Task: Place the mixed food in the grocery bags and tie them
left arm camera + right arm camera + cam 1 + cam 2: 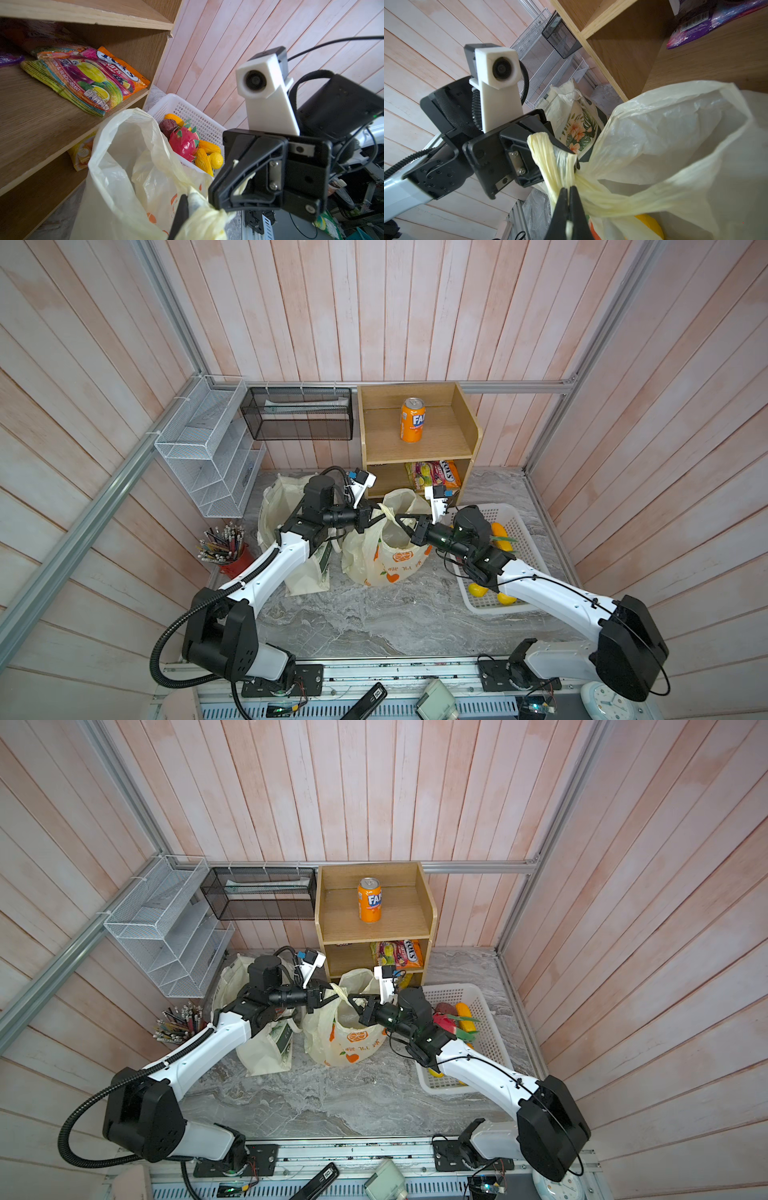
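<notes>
The pale-yellow plastic grocery bag printed with orange fruits stands open mid-table. Its twisted handles are crossed over the mouth. My left gripper is shut on one handle strand, seen close in the left wrist view. My right gripper faces it, tips nearly touching, and is shut on the other strand. A yellow toy fruit shows inside the bag. The cream cloth tote stands to the left, partly hidden by my left arm. More toy fruits lie in the white basket.
A wooden shelf unit stands right behind the bag, with an orange Fanta can on top and a candy packet below. A red pencil pot and wire racks are at the left.
</notes>
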You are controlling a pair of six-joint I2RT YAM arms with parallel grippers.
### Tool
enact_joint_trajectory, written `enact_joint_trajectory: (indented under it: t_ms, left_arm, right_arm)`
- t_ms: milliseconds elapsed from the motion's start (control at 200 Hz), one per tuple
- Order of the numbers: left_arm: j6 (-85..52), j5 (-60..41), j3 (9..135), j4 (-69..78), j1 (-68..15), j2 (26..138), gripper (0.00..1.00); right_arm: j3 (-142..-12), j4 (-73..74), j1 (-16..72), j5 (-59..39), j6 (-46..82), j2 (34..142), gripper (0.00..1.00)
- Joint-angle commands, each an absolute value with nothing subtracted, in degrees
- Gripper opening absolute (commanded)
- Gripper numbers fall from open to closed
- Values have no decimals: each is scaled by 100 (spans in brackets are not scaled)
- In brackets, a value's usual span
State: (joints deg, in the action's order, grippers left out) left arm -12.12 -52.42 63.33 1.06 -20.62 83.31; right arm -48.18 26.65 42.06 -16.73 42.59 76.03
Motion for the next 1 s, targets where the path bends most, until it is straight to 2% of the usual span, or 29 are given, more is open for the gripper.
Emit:
enact_joint_trajectory:
  t_ms: [0, 190, 340, 515, 660, 695, 835, 995]
  left_arm:
    - [-1376, -5061, 6542, 476, -1898, 8363, 0]
    - [-1209, -5292, 6587, 264, -1898, 8341, 0]
    - [-676, -5568, 6747, -440, -1865, 8348, 0]
    - [-302, -5930, 6759, -850, -1664, 8344, 13]
    - [-81, -6165, 6812, -1116, -1610, 8383, 15]
    - [-62, -6178, 6812, -1114, -1608, 8380, 14]
    - [-359, -6222, 6723, -746, -1607, 8419, 0]
    - [-634, -6089, 6637, -481, -1608, 8415, 0]
  right_arm:
    - [-4566, 2686, 4333, -1503, 4504, 8058, 0]
    - [-4643, 2878, 4333, -1461, 4551, 8270, 0]
    - [-4643, 2904, 4309, -1267, 4570, 8193, 0]
    - [-4514, 3015, 4184, -1257, 4676, 8078, 0]
    - [-4417, 3098, 4030, -1272, 4765, 7973, 0]
    - [-4408, 3108, 4017, -1296, 4767, 7963, 0]
    - [-4473, 3157, 4018, -1524, 4770, 8053, 0]
    - [-4541, 3277, 4193, -1697, 4809, 8091, 0]
